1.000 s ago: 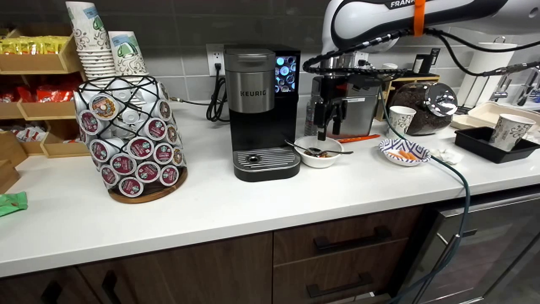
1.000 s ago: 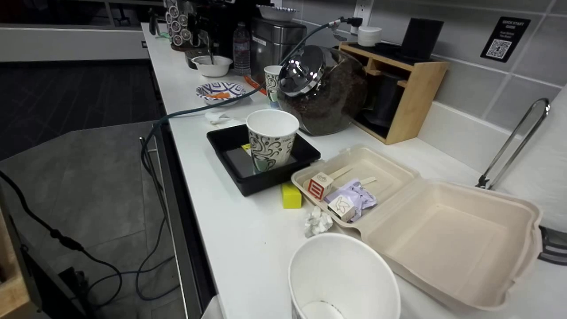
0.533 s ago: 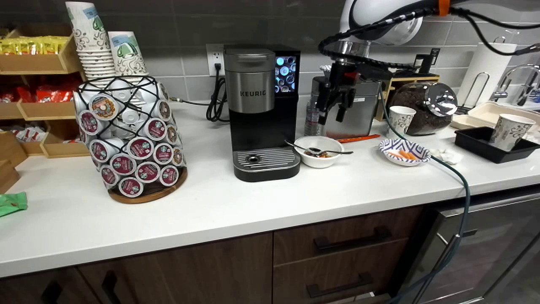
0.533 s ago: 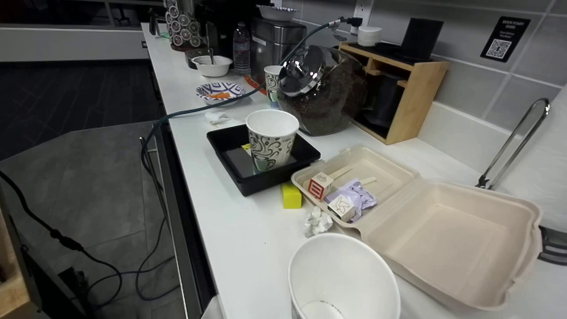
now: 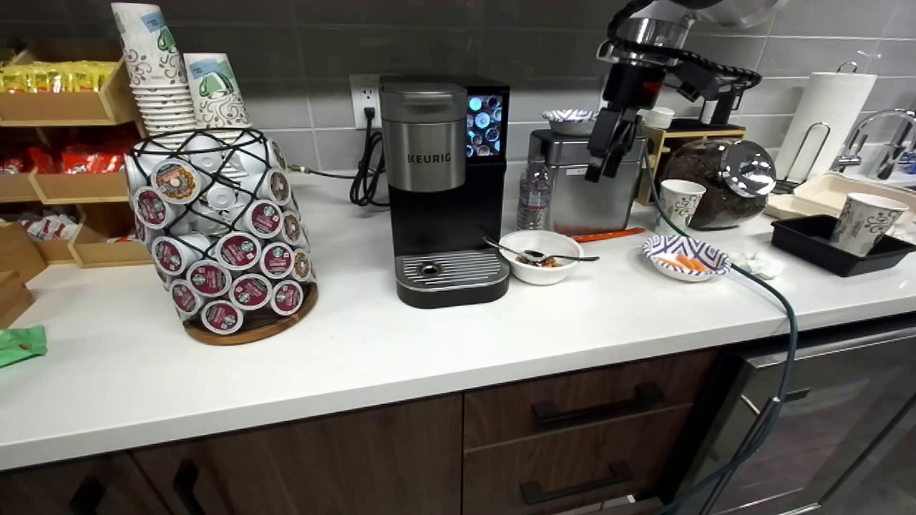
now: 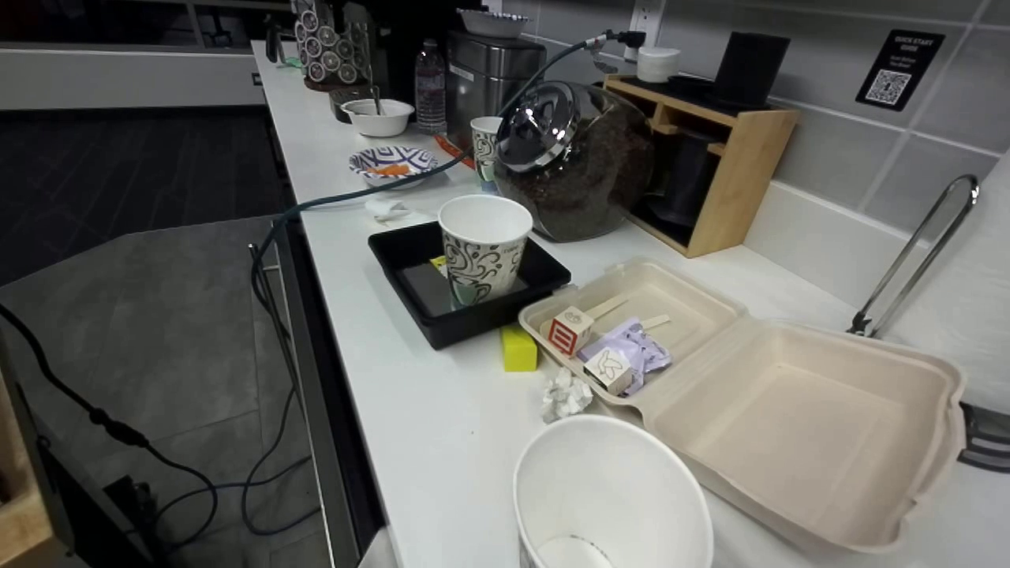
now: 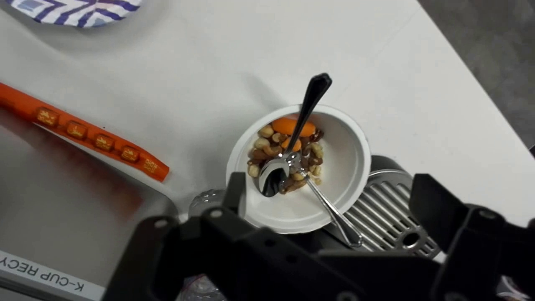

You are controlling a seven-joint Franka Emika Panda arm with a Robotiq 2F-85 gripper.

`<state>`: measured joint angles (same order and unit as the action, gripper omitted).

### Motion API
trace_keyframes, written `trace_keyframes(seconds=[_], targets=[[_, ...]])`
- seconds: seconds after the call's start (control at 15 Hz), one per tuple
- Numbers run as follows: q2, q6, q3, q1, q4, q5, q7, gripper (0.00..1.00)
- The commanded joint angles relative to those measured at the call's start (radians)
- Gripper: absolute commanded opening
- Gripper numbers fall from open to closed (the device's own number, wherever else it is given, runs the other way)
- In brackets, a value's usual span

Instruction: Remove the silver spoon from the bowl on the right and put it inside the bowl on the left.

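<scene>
A white bowl [image 5: 547,275] with nuts and orange pieces stands beside the coffee machine; it also shows in the wrist view [image 7: 339,146]. Two silver spoons lie crossed in it. One spoon's dark-looking handle [image 7: 309,102] sticks over the rim towards the top of the wrist view. The other spoon's handle [image 7: 328,202] crosses the rim towards the drip tray. A blue-and-white patterned bowl [image 5: 653,250] with orange pieces stands apart from it, at the top left of the wrist view [image 7: 83,12]. My gripper [image 5: 602,170] is open and empty, raised in front of the metal bin.
The coffee machine [image 5: 429,157] borders the white bowl. A water bottle [image 5: 534,197], a metal bin [image 5: 590,193] with a patterned bowl [image 5: 570,123] on top, and an orange packet [image 5: 615,234] lie behind. A green cable [image 5: 780,297] runs past the patterned bowl. A paper cup [image 5: 676,204] stands nearby.
My gripper has risen from just above the white bowl and moved right in an exterior view, turning as it went. The bowls and both spoons have not moved.
</scene>
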<state>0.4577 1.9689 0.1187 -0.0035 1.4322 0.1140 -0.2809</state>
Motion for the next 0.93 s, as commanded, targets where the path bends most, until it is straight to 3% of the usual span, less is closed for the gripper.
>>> trace_keyframes(seconds=[0.0,0.4,0.87], targets=[[-0.182,0.065,0.018,-0.025,0.238,0.054,-0.118,1.0],[-0.413,0.173,-0.001,-0.008,0.525,0.136,-0.136,1.0],[-0.687,0.363,-0.029,0.023,0.895,0.086,0.237,1.0]])
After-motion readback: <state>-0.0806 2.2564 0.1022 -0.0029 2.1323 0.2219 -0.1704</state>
